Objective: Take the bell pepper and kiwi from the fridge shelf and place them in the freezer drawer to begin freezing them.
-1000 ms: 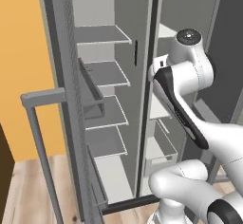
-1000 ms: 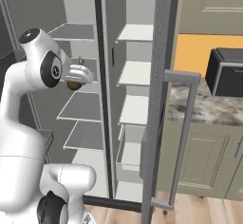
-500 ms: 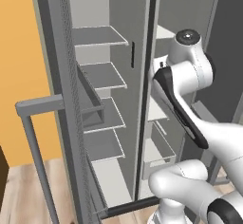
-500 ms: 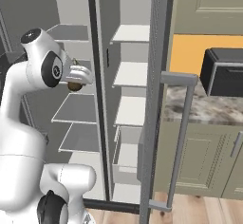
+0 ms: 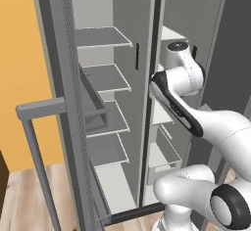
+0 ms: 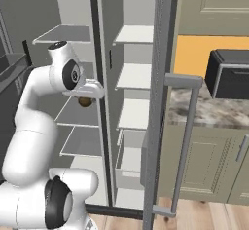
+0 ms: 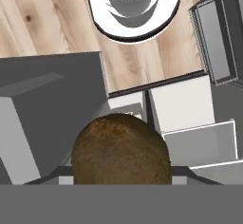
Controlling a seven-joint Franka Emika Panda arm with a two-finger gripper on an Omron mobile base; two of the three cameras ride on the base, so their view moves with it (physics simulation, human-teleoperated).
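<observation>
Both fridge doors (image 6: 158,102) swung wide; bare shelves (image 5: 105,76) on either side of the dark centre post (image 6: 96,78), open air in front of them. Gripper (image 6: 85,97) held at mid-shelf height just left of that post in the right base view, clamped on the kiwi (image 7: 121,150). Kiwi dull brown, rough-skinned, oval, hanging beneath the gripper over wood floor (image 7: 42,23) and pale boxes, clear of every shelf edge.

We see the kiwi (image 7: 121,149) as dull mottled brown, and the fridge shelves (image 5: 103,37) as pale grey. The wall (image 5: 22,44) is flat orange; the floor (image 7: 42,19) is light wood grain, and the countertop (image 6: 214,112) speckled grey-brown.
</observation>
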